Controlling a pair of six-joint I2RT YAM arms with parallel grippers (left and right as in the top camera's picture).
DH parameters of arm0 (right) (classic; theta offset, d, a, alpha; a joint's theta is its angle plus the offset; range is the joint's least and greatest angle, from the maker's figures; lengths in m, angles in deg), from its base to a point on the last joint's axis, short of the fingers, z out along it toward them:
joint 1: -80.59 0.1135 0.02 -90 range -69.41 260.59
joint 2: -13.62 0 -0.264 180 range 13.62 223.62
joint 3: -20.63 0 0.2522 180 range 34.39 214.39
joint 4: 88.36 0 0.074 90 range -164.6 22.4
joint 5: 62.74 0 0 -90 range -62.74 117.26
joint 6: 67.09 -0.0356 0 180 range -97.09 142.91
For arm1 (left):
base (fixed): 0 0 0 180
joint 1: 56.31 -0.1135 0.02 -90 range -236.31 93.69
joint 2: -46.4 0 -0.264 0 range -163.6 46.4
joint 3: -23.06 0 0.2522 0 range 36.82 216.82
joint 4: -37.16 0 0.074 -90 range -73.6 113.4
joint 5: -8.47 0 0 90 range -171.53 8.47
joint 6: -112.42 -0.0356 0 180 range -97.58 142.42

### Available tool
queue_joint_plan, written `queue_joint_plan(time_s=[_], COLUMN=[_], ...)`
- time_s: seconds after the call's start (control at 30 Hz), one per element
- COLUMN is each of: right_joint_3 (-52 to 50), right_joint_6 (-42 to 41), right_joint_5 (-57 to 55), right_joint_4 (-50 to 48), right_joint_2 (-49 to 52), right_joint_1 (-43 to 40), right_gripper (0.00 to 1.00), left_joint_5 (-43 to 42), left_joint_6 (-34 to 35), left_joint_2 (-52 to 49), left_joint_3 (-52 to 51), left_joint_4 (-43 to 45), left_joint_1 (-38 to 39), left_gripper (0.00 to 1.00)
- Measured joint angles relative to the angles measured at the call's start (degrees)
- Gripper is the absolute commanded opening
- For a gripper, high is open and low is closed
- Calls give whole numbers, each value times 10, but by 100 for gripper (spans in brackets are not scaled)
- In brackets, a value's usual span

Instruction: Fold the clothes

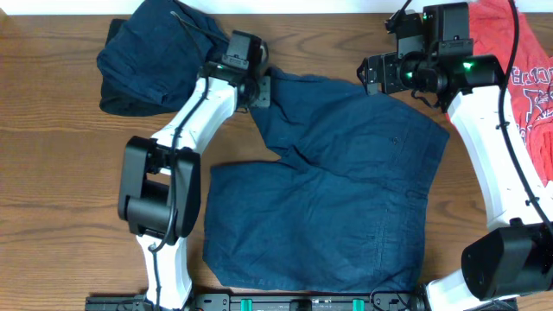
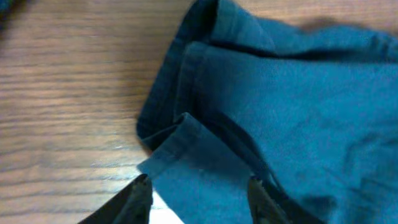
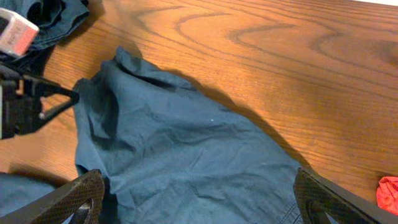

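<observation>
Wooden table (image 1: 52,216) (navy shorts (image 1: 346,199) atop)

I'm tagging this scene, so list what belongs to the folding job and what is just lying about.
Job: shorts spread mid-table; navy pile far left; red T-shirt far right.
Lying about: nothing loose shows; only the table beneath.
</observation>
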Motion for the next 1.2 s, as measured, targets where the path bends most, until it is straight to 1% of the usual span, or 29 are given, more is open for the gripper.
queue_joint_plan(time_s=[0.07,0.17,0.27,0.4,0.43,0.47,0.5,0.53,0.6,0.67,0.77,0.9,0.97,1.0,1.13,1.2], right_joint_3=[0,0,0,0,0,0,0,0,0,0,0,0,0,0,0,0], right_joint_6=[0,0,0,0,0,0,0,0,0,0,0,0,0,0,0,0], right_joint_5=[0,0,0,0,0,0,0,0,0,0,-1,-2,-3,-3,-3,-4], right_joint_4=[0,1,2,2,3,3,3,3,4,5,6,6,6,6,8,11], right_joint_2=[0,0,0,0,0,0,0,0,0,0,0,0,0,0,0,0], right_joint_1=[-1,-1,-1,-1,-1,-1,-1,-1,-1,-1,-1,-1,-1,-1,-1,-1], right_gripper=[96,95,96,96,96,96,96,96,96,96,96,96,96,96,96,96], left_joint_5=[-2,-4,-4,-4,-4,-4,-4,-1,-2,-5,-6,0,7,9,15,17], left_joint_6=[-1,0,1,2,2,3,2,2,2,2,2,2,0,2,0,0], left_joint_2=[-6,-13,-21,-43,-51,-57,-66,-72,-73,-73,-68,-42,-17,1,57,71], left_joint_3=[0,0,1,4,5,5,5,5,6,6,6,6,6,6,7,10], left_joint_4=[5,18,23,27,27,28,27,27,26,20,-3,-75,-117,-145,-231,-272], left_joint_1=[3,5,5,5,5,5,5,5,4,3,3,1,1,1,1,1], left_gripper=[66,70,73,72,67,56,38,25,10,6,6,7,17,26,37,39])
